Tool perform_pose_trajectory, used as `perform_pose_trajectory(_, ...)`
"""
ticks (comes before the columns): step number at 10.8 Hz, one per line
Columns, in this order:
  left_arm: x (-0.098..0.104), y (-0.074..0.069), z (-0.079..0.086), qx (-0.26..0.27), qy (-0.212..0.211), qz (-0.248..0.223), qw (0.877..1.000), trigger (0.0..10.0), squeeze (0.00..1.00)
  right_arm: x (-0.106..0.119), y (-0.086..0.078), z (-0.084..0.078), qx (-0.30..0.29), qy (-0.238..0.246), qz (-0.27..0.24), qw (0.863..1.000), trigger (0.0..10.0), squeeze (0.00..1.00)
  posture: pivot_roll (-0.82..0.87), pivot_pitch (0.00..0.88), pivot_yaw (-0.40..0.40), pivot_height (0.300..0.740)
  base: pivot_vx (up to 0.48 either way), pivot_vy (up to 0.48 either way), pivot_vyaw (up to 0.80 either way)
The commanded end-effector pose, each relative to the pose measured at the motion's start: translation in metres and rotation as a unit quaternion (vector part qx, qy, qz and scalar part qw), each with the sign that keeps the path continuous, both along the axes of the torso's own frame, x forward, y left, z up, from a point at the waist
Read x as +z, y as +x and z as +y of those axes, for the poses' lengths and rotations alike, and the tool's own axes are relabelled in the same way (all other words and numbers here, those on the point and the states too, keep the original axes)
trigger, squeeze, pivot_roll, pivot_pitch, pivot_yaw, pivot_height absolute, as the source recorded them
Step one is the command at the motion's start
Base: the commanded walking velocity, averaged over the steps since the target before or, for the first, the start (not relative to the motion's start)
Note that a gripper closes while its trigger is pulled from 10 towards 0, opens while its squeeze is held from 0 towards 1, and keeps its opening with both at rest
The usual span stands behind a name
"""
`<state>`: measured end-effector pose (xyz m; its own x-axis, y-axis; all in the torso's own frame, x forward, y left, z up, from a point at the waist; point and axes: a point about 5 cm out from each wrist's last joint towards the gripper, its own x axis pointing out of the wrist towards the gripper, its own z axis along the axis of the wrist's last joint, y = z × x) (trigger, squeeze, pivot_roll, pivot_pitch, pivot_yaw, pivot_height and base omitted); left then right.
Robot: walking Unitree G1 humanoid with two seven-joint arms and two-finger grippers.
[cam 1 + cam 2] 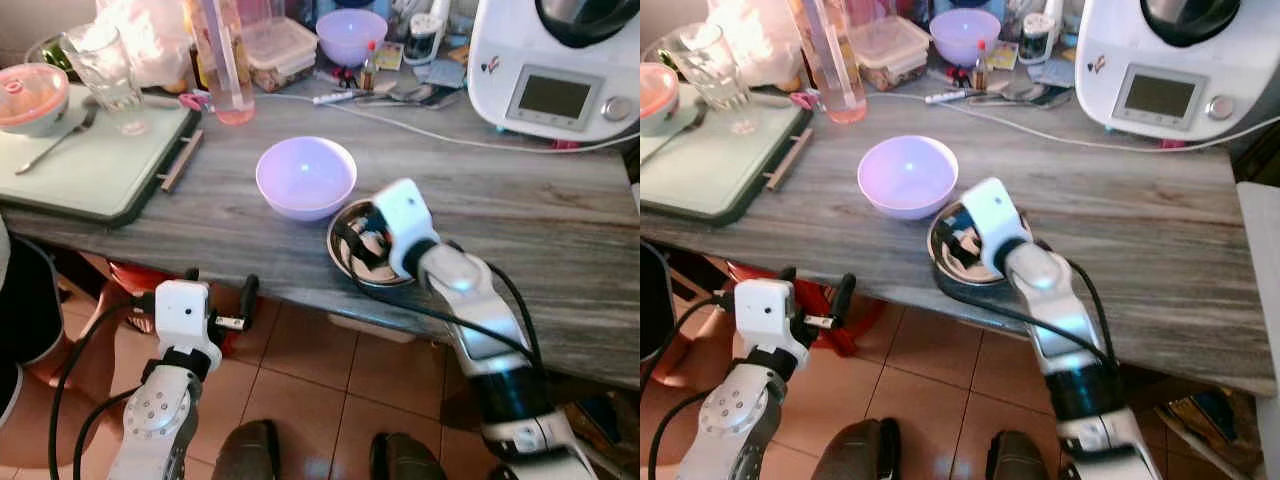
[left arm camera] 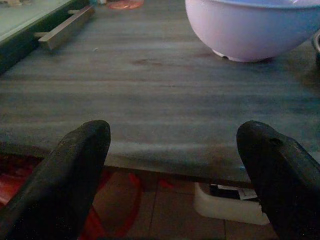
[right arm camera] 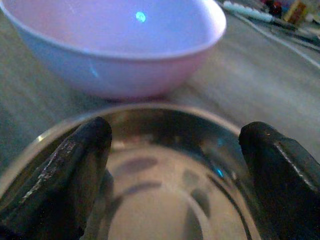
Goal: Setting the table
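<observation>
Steel bowl (image 1: 352,268) half under right hand (image 1: 362,245)

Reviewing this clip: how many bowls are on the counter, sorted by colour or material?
Lilac plastic bowls: 2, one near the counter's front edge, one at the back
Metal bowl: 1, under the open right gripper
White bowl with orange contents on the tray: 1
Total: 4

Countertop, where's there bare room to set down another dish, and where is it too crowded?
Free: the wood countertop right of the steel bowl, in front of the white appliance. Also a strip between the tray and the purple bowl. Crowded: the back edge, with containers, a glass and a cable. The right gripper hangs over the steel bowl.
</observation>
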<state>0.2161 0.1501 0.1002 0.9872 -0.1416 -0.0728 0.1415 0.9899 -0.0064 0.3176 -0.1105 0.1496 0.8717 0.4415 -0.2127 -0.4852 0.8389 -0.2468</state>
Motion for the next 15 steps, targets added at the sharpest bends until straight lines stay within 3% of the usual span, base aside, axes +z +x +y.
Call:
perform_pose_trajectory(1, -0.004, -0.001, 0.002, 0.005, 0.005, 0.011, 1.0, 10.0, 0.0, 0.006, -0.003, -0.003, -0.006, 0.008, -0.02, 1.0, 10.0, 0.0, 0.11, 0.09, 0.038, 0.74, 0.0, 0.0, 0.0)
perform_pose_trajectory(4, -0.004, 0.001, 0.003, 0.009, 0.006, 0.009, 1.0, 10.0, 0.0, 0.007, -0.021, -0.018, -0.034, 0.023, -0.059, 0.997, 10.0, 0.0, 0.1, 0.06, 0.043, 0.74, 0.0, 0.0, 0.0)
perform_pose_trajectory(8, 0.001, 0.009, 0.0, 0.011, -0.003, -0.006, 1.0, 10.0, 0.0, 0.012, -0.028, -0.032, -0.101, 0.031, -0.134, 0.985, 10.0, 0.0, 0.09, 0.049, 0.037, 0.74, 0.0, 0.0, 0.0)
perform_pose_trajectory(15, -0.002, 0.01, -0.002, 0.01, -0.002, -0.005, 1.0, 10.0, 0.0, 0.0, -0.034, -0.041, -0.136, 0.063, -0.138, 0.979, 10.0, 0.0, 0.08, 0.05, 0.033, 0.74, -0.319, 0.0, 0.0)
